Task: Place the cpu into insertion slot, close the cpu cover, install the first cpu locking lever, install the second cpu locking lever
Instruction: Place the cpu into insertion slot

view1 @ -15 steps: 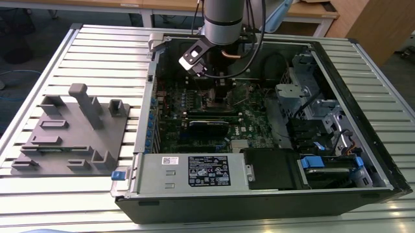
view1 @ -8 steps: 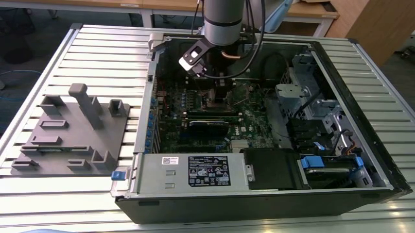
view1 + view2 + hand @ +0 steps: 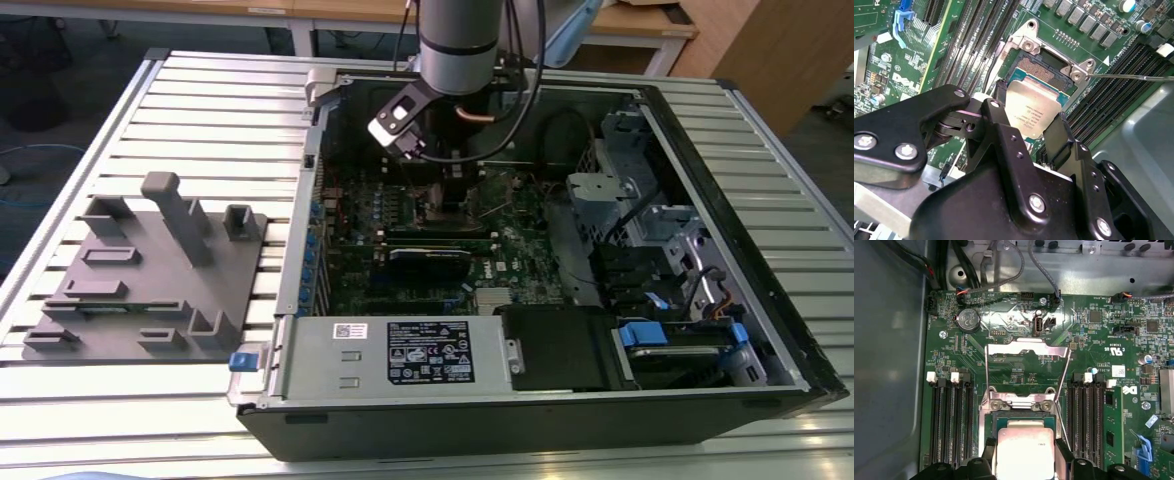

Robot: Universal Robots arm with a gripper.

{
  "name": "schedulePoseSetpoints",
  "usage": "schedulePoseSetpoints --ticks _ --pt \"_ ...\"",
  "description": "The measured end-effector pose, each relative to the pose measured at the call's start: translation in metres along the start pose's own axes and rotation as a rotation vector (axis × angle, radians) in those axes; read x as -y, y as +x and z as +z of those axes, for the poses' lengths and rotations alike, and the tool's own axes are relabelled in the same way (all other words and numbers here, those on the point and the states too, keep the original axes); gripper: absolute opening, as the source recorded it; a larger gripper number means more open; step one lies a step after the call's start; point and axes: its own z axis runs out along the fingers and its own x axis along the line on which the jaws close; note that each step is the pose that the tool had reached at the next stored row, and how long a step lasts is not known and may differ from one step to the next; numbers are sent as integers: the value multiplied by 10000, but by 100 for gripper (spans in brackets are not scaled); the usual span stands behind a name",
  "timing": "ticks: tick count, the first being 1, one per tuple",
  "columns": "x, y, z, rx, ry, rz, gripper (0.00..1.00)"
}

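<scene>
My gripper (image 3: 1029,120) is shut on the cpu (image 3: 1035,111), a flat square chip with a dull silver top, held by its two opposite edges between black fingers (image 3: 989,456). The chip hangs tilted just above the insertion slot (image 3: 1040,69), whose gold contact field lies uncovered beyond it. In the first wrist view the cpu (image 3: 1025,449) overlaps the near part of the slot (image 3: 1024,416). The cpu cover (image 3: 1026,348), a thin silvery frame, stands flipped back open behind the slot. A thin wire locking lever (image 3: 1134,77) sticks out sideways, unlatched. In the exterior view the gripper (image 3: 450,192) reaches down into the open computer case.
Long black memory slots (image 3: 951,420) flank the socket on both sides. Cables (image 3: 1004,270) run along the case wall beyond the board. A power supply box (image 3: 400,352) fills the case's near end. A grey fixture (image 3: 147,275) lies on the slatted table at the exterior view's left.
</scene>
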Motion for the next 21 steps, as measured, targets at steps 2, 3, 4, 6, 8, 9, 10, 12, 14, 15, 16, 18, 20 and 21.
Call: schedulePoseSetpoints --ticks 2,3,4,6,8,9,10,12,14,15,16,18,20,21 --pt "1 0 9 4 2 0 54" --pt "1 0 15 3 2 0 54" --pt "2 0 20 3 2 0 54" --pt "2 0 28 5 2 0 54" --pt "3 0 34 4 2 0 54" --pt "3 0 36 5 3 0 54" --pt "3 1 39 4 2 0 54" --pt "3 1 46 4 2 0 54" --pt "6 1 53 4 2 1 54" --pt "10 1 55 5 3 2 54" --pt "15 1 57 5 3 1 54" --pt "23 1 61 4 2 1 54" --pt "28 2 72 3 1 0 54" --pt "29 2 79 4 2 -1 54"
